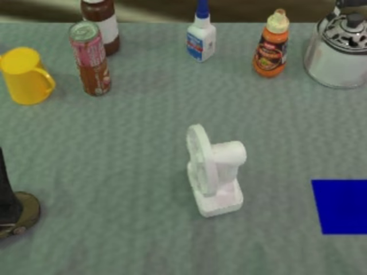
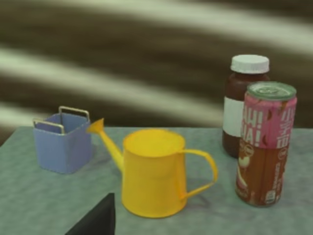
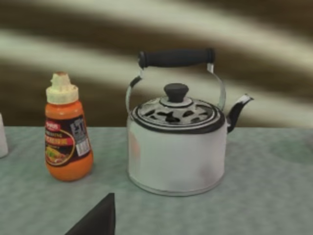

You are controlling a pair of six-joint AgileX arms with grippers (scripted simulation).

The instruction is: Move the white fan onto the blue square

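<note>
Grey-green tablecloth (image 1: 143, 172), dim striped backdrop.

Your left arm (image 1: 14, 209) is parked low at the counter's left edge; the right arm doesn't show from the top view.

You can read only fragments on the pink drink can (image 2: 264, 144): large white letters resembling "AH!" over "IA!", cut off by the can's curve. The orange sauce bottle (image 3: 67, 142) and the glue bottle (image 1: 200, 39) carry printed labels, but their text is too small to make out.
</note>
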